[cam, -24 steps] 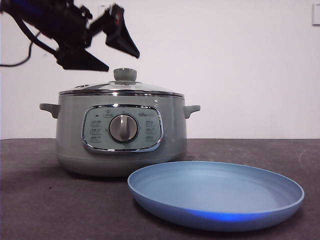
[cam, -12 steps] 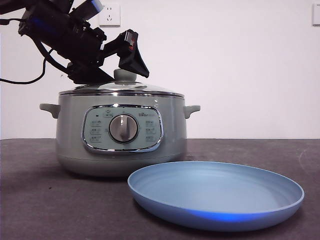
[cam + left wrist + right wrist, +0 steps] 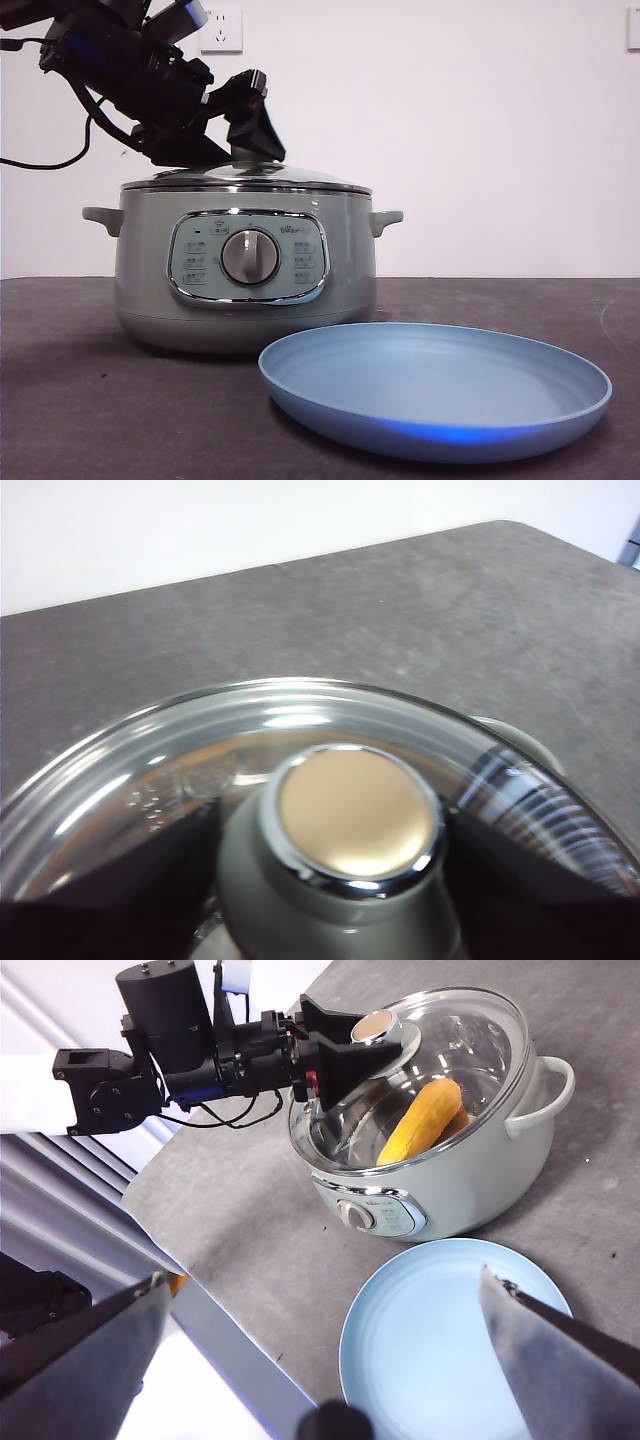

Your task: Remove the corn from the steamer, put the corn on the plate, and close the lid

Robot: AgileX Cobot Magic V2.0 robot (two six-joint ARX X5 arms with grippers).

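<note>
The sage-green steamer (image 3: 140, 270) stands on the dark table with its glass lid (image 3: 300, 176) on. My left gripper (image 3: 235, 150) reaches in from the upper left, its jaws pressed against either side of the lid's knob (image 3: 355, 815). From the right wrist view, the yellow corn (image 3: 420, 1120) lies inside the steamer (image 3: 470, 1175) under the lid (image 3: 470, 1035); the front view hides it. The light-blue plate (image 3: 440, 385) lies bare in front of the steamer, to its right. My right gripper (image 3: 330, 1360) hangs open high above the plate (image 3: 450, 1330).
The left arm's black body and cables (image 3: 110, 60) fill the upper left above the steamer's left handle (image 3: 100, 218). A wall socket (image 3: 220, 30) sits behind. In the right wrist view the table's edge (image 3: 210, 1310) runs close to the plate.
The left gripper came down from above the lid onto its knob and its jaws drew in around it. The steamer stayed in place.
</note>
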